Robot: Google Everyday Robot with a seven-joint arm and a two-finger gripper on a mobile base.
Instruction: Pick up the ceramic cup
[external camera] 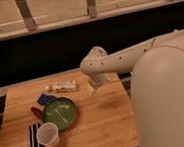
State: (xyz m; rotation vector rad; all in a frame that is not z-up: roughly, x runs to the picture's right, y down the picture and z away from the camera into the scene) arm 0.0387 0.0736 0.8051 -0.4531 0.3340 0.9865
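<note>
Six things lie on the wooden table, one of each. Taking the green plate as the middle of the dial, the ceramic cup stands upright at 7 o'clock, just beside the plate's rim, near the table's front left corner. At the cup's 9 o'clock, touching it, lies a dark flat item with white stripes. A small red thing sits at the plate's 9 o'clock and a blue one at 11. At 12 lies a long pale packet; its printing is too faint to read.

The one white arm reaches in from the right. Its gripper hangs at the plate's 2 o'clock, well apart from the cup. How its grip stands, I cannot tell.
</note>
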